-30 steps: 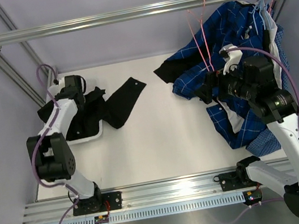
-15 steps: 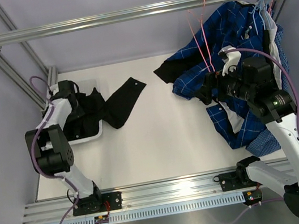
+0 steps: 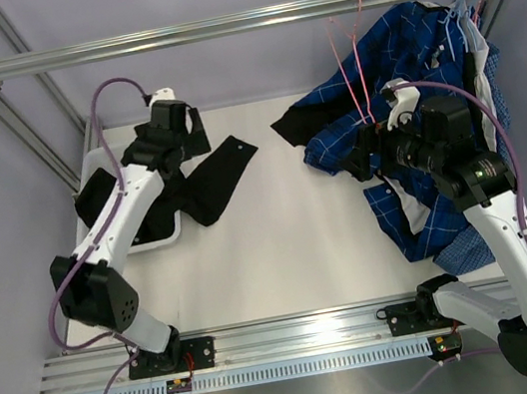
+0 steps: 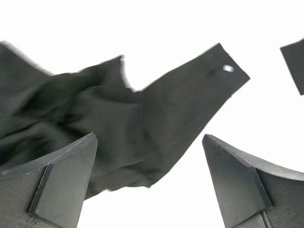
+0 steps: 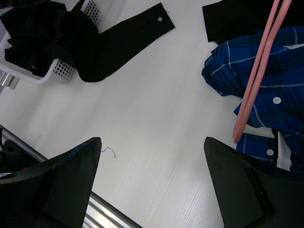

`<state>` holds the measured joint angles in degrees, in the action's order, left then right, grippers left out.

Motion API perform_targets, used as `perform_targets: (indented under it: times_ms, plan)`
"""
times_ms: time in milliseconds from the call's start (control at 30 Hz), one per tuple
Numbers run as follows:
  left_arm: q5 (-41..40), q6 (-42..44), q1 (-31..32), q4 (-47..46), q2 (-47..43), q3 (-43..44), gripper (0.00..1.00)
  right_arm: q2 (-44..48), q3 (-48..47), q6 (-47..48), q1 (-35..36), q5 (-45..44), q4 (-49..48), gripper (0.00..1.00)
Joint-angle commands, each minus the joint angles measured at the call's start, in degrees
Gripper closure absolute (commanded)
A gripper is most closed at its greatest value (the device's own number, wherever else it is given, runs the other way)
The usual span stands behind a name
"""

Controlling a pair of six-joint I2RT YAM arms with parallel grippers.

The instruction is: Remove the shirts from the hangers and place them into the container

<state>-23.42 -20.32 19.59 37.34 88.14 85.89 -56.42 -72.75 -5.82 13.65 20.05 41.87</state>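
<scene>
Lifted clear of the container (image 3: 94, 171) at upper left, my left gripper (image 3: 180, 130) stands fully spread and empty. The black shirt (image 3: 204, 192) trails one sleeve outside the rim: regrasp it mid-sleeve and tuck it inside. My right gripper (image 5: 152, 140) is also wide and empty.

white table (image 3: 292, 248), seemingly lavender walls (image 3: 222, 72)

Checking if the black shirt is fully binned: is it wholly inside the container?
No, a sleeve of the black shirt trails over the rim of the container onto the table.

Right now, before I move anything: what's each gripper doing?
Left gripper: open, holding nothing, over the black shirt.
Right gripper: open, holding nothing.
</scene>
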Motion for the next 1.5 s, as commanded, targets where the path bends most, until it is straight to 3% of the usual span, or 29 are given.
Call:
perform_targets:
  times_ms: [0, 300, 767, 900, 933, 1000, 1033, 1100, 1333, 1467]
  plan:
    - [3.47, -1.83, 3.24, -4.02, 7.56, 3.75, 0.01, -0.18, -2.40, -0.06, -0.20, 0.42, -0.03, 0.01]
    - [6.27, -5.00, 4.58, -11.32, 27.23, 10.17, 0.01, 0.44, -0.29, -1.73, -0.11, 2.62, -0.38, 0.01]
    - [7.07, -8.86, 4.66, -7.29, 40.70, 12.12, 0.04, 3.34, 5.16, -3.23, -0.11, 3.24, -1.26, 0.01]
    - [8.30, -10.97, 4.84, -6.58, 41.32, 9.57, 0.31, 3.07, 5.51, -3.49, -0.11, 3.50, -1.87, 0.00]
    - [8.22, -11.15, 4.93, -6.58, 41.32, 9.04, 0.47, 2.99, 5.60, -3.49, -0.20, 3.59, -2.05, 0.01]
    - [7.34, -11.06, 5.63, -6.67, 40.63, 7.90, 0.69, 2.72, 5.60, -3.58, -0.11, 3.76, -2.31, 0.00]
    - [7.60, -10.97, 5.63, -7.28, 40.27, 7.37, 0.87, 2.55, 5.52, -3.58, -0.11, 3.94, -2.58, 0.00]
    - [7.95, -10.80, 5.80, -8.33, 38.35, 6.14, 1.00, 2.37, 5.51, -3.49, -0.11, 3.94, -2.75, 0.01]
    - [5.23, -4.58, 5.63, -3.27, 23.53, 6.74, 1.00, 1.23, 4.02, -2.35, -0.11, 4.20, -2.40, 0.01]
    - [-5.99, 2.28, 4.93, 2.90, 13.41, 11.30, 1.00, 0.00, 2.27, -1.30, -0.20, 4.29, -1.96, 0.00]
